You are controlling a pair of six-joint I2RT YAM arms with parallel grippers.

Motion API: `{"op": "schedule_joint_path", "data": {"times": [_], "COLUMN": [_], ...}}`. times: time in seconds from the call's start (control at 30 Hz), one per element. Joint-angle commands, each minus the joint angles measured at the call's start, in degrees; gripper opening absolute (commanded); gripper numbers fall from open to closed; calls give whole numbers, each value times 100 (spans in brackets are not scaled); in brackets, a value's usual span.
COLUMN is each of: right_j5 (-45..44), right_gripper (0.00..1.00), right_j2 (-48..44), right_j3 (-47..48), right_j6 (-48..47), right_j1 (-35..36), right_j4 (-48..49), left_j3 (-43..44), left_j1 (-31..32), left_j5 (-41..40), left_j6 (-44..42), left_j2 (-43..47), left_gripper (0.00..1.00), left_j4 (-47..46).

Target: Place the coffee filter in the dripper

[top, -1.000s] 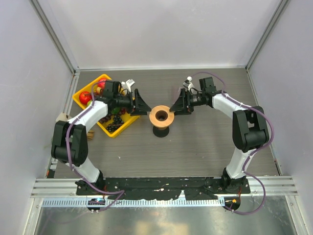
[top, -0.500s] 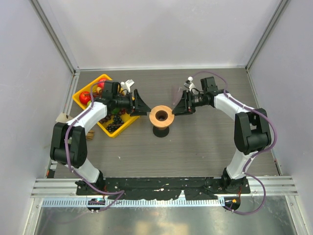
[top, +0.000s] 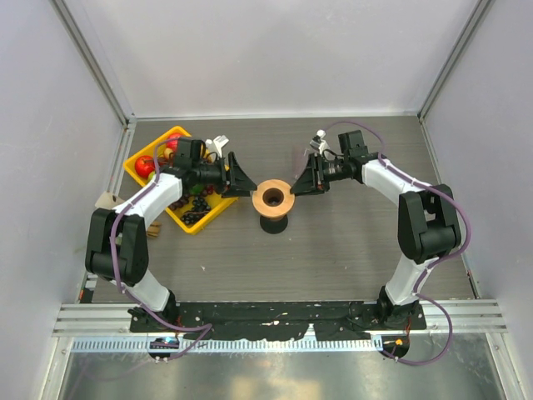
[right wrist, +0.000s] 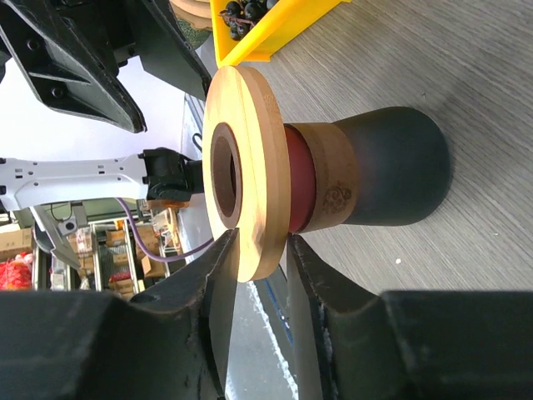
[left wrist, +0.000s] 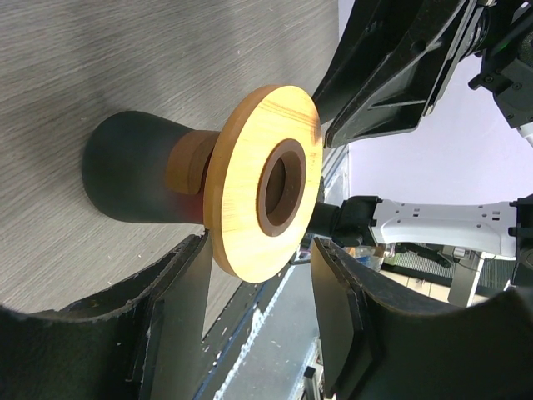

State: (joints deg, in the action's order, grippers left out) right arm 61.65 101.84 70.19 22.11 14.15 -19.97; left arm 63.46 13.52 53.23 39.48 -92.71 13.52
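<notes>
**Between two pincers, a dripper on a grey table**

Straight ahead of both pincers, in the space between them, the dripper (top: 275, 200) stands upright on the table (top: 350, 250). It rests on a short black base (right wrist: 400, 167). The left pincer (top: 242, 177) is open, its fingers (left wrist: 187, 292) spread wide with nothing gripped. The dripper's wooden ring (left wrist: 250, 192) sits just beyond its tips. The right pincer (top: 301, 178) faces it from the opposite side, its fingers (right wrist: 208, 308) set close with only a narrow gap. The edge of the ring lies in that gap, but it is unclear whether the fingers press on it. A brown lining shows inside the ring's opening, in front of each pincer. Whether that lining is the coffee filter is unclear. Behind the left pincer, a yellow tray (right wrist: 275, 33) holds red fruit and dark berries.
</notes>
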Motion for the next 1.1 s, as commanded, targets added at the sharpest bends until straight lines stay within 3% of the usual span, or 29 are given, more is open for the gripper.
{"op": "schedule_joint_path", "data": {"times": [0.0,0.2,0.3,0.5,0.63,0.77,0.83,0.93,1.07], "right_j5": [120,49,32,-495,-1653,-1623,-1376,-1050,-1111], "right_gripper": [38,61,63,64,71,75,79,85,87], "right_j2": [-226,-279,-340,-437,-385,80,378,932,2127], "right_j3": [117,205,573,1872,2506,3059,3437,4246,6247], "right_j6": [22,-206,-811,-1903,-1737,-1770,-2139,-3471,-4774], "right_j1": [26,-202,-395,-922,-1257,-1327,-1336,-1327,-1266], "right_j4": [151,-164,-726,-2063,-1951,-1678,-1564,-1869,-3273], "left_j3": [0,43,140,825,1124,1309,1300,1309,1327], "left_j1": [-25,-103,-253,-350,-473,-569,-596,-614,-614], "left_j5": [82,47,-23,-629,-998,-1025,-956,-718,-700], "left_j6": [-160,-327,-633,-2478,-2902,-3122,-3201,-3333,-3325], "left_j2": [235,367,569,1227,1588,1712,1764,1791,1809], "left_gripper": [59,69,75,82,85,85,86,85,85], "left_j4": [-130,63,334,1529,1829,1970,1953,1988,2049]}}
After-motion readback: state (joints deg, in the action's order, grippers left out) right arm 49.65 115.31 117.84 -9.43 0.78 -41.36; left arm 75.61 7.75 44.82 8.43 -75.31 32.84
